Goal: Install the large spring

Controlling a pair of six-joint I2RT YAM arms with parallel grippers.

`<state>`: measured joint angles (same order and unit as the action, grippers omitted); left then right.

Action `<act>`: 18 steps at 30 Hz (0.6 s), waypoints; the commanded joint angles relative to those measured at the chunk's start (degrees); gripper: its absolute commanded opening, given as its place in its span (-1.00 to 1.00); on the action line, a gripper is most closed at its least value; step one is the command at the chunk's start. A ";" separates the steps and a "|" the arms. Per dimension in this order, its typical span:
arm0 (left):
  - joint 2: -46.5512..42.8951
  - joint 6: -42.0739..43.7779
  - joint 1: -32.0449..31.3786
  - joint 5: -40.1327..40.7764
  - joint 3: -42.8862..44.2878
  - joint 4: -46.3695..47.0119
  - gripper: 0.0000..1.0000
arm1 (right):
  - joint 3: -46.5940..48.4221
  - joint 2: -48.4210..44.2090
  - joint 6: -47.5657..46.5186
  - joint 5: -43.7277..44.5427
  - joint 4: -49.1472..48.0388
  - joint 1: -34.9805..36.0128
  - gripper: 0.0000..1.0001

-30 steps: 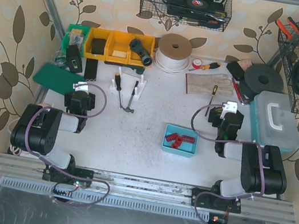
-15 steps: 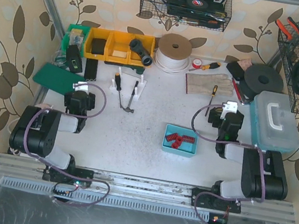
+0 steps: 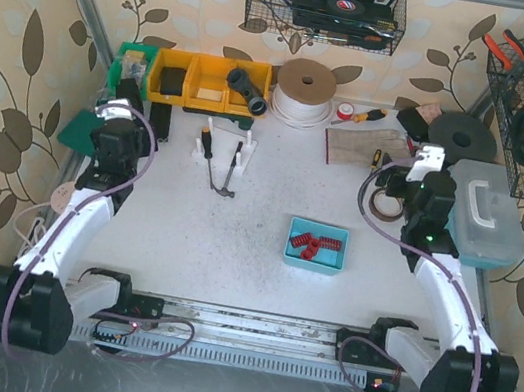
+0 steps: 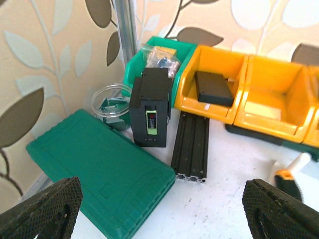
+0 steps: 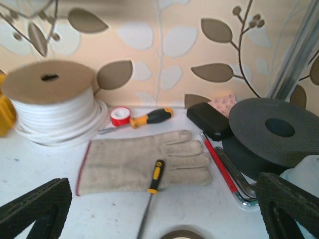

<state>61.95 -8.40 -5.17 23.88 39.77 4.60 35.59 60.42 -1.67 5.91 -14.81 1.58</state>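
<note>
Left gripper [image 4: 162, 215]: jaws spread wide, empty, at table [image 3: 249, 270] 10 o'clock, over green case [image 4: 99, 184]. Right gripper [image 5: 162, 211]: jaws spread wide, empty, at 2 o'clock, facing glove [image 5: 144, 164]. Large spring: can't pick it out in any view. Blue tray [image 3: 314, 263] of red parts at 4 o'clock from centre.

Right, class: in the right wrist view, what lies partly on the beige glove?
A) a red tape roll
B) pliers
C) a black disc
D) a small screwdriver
D: the small screwdriver has its yellow-and-black handle resting on the glove; the red tape sits beyond it.
</note>
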 commanded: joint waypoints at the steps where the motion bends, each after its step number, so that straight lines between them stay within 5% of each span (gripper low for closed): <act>1: -5.69 -11.28 0.60 -2.72 5.90 -17.22 0.82 | 8.54 -4.60 14.24 -1.89 20.89 -0.13 1.00; 7: -11.00 -21.68 0.60 -8.86 10.43 -28.39 0.97 | 25.13 1.28 22.25 -3.24 48.14 -0.19 1.00; 13: -12.21 -19.97 0.60 -19.01 8.95 -29.49 0.97 | 15.72 -2.07 24.68 -13.23 40.34 -3.20 1.00; 18: -10.54 -18.42 0.60 -27.88 7.76 -27.69 0.84 | 18.09 -0.62 24.93 -15.52 43.28 -2.02 0.82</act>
<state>50.41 -26.94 -5.17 5.26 47.97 -23.09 51.40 59.83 21.39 -5.43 27.00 -1.39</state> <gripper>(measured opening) 0.945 0.938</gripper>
